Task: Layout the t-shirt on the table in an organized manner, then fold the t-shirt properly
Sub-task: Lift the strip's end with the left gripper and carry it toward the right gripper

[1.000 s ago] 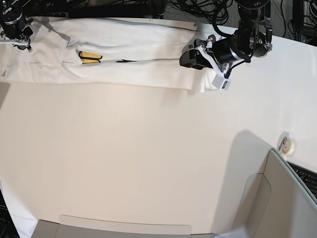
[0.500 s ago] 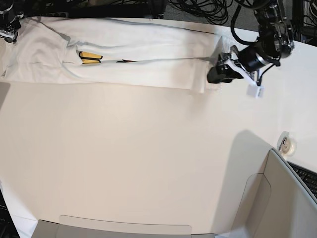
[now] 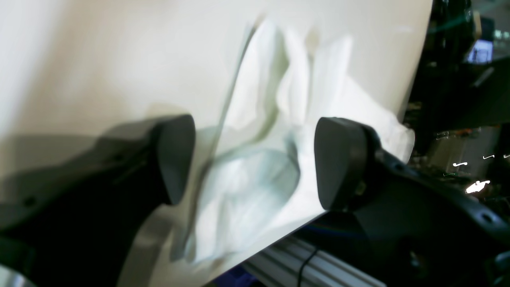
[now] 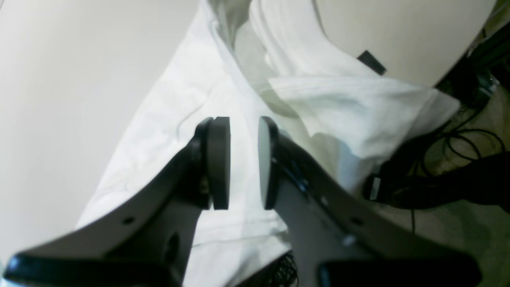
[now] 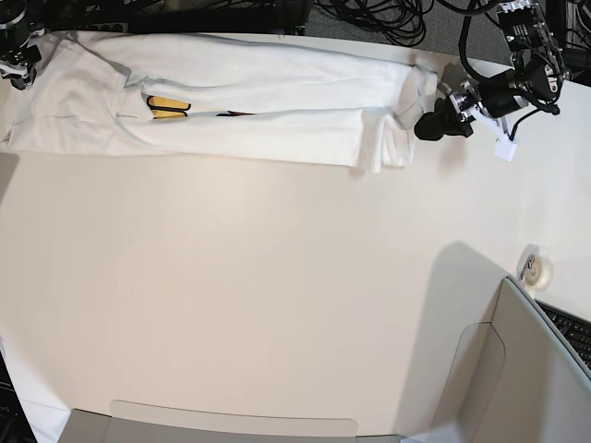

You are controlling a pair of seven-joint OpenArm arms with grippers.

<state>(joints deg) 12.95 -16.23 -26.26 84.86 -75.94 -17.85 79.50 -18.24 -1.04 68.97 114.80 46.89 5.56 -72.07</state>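
This looks like a robotics lab or test bench rather than a home: a very large off-white table with a curved edge serves as the work surface, and along its far edge black cables lie in thick tangles behind it. At the table's near right corner stands a grey-beige panel with a keyboard just beyond it and a roll of tape beside it. Two black robot arms reach in over the table's far corners, and past its edge the right wrist view shows more loose wiring on the floor.
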